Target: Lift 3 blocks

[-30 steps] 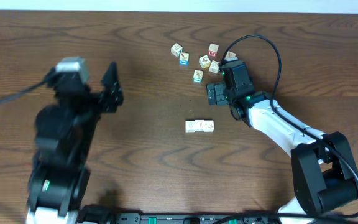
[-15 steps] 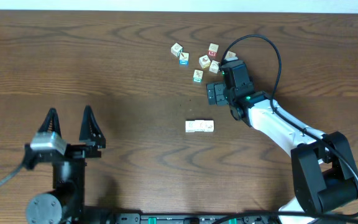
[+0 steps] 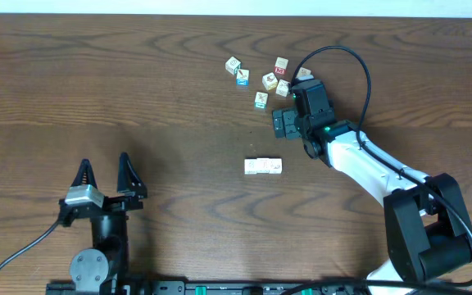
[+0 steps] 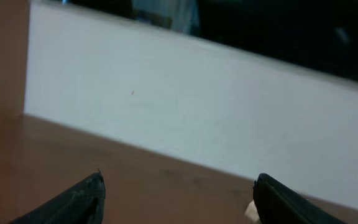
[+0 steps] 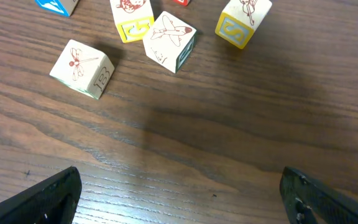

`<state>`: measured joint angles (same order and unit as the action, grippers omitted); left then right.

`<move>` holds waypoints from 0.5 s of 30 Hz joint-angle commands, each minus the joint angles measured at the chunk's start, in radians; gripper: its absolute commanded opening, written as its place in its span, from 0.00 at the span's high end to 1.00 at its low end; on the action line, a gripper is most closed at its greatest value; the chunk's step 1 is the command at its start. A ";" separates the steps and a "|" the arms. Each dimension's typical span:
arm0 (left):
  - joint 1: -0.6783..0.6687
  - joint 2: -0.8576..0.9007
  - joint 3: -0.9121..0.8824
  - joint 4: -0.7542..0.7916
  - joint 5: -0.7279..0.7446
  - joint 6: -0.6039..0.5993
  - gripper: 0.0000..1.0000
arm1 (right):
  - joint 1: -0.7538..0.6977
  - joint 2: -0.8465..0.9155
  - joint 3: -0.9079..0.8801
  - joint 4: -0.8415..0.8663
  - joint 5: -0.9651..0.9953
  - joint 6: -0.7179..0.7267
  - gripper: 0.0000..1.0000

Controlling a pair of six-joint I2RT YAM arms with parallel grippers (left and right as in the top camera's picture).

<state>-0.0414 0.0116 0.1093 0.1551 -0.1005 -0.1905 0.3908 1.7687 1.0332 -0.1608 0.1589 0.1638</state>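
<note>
Overhead, the left gripper (image 3: 104, 162) has drawn back to the near edge, spread and empty; the blocks (image 3: 263, 166) lie mid-table in a touching row. In the right wrist view the right gripper (image 5: 179, 200) gapes empty before coloured cubes (image 5: 168, 38). Light, hard wood, I judge: pinch flat opposite faces.

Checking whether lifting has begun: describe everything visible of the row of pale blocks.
The pale blocks are three tiny cream-white cubes, seemingly wooden, with faint marks too small to read. They lie flat in a straight row, apparently touching side to side, on the wooden table. Only the table touches them; none is lifted.
</note>
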 commanded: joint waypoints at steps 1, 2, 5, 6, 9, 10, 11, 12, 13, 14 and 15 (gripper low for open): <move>0.012 -0.011 -0.047 -0.032 -0.048 -0.013 0.23 | -0.005 0.003 0.013 -0.001 0.016 -0.008 0.01; 0.012 -0.011 -0.059 -0.043 -0.051 -0.014 0.23 | -0.005 0.003 0.013 -0.001 0.016 -0.008 0.01; 0.013 -0.011 -0.106 -0.057 -0.077 -0.035 0.23 | -0.005 0.003 0.013 -0.001 0.016 -0.008 0.01; 0.014 -0.011 -0.105 -0.090 -0.091 -0.044 0.23 | -0.005 0.003 0.013 -0.001 0.016 -0.008 0.01; 0.014 -0.011 -0.106 -0.193 -0.115 -0.047 0.23 | -0.005 0.003 0.013 -0.001 0.016 -0.008 0.01; 0.014 -0.011 -0.106 -0.217 -0.117 -0.043 0.23 | -0.005 0.003 0.013 -0.001 0.016 -0.008 0.01; 0.014 -0.011 -0.106 -0.214 -0.113 -0.024 0.23 | -0.005 0.003 0.013 -0.001 0.016 -0.008 0.01; 0.014 -0.011 -0.106 -0.215 -0.109 -0.004 0.23 | -0.005 0.003 0.013 -0.001 0.016 -0.008 0.01; 0.014 -0.011 -0.106 -0.215 -0.110 -0.001 0.23 | -0.005 0.003 0.013 -0.001 0.016 -0.008 0.01; 0.014 -0.011 -0.106 -0.216 -0.106 0.003 0.23 | -0.005 0.003 0.013 -0.001 0.016 -0.008 0.01; 0.014 -0.011 -0.105 -0.218 -0.090 0.016 0.23 | -0.005 0.003 0.013 -0.001 0.016 -0.008 0.01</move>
<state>-0.0334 0.0101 0.0120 -0.0013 -0.1719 -0.2089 0.3908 1.7687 1.0332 -0.1608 0.1616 0.1638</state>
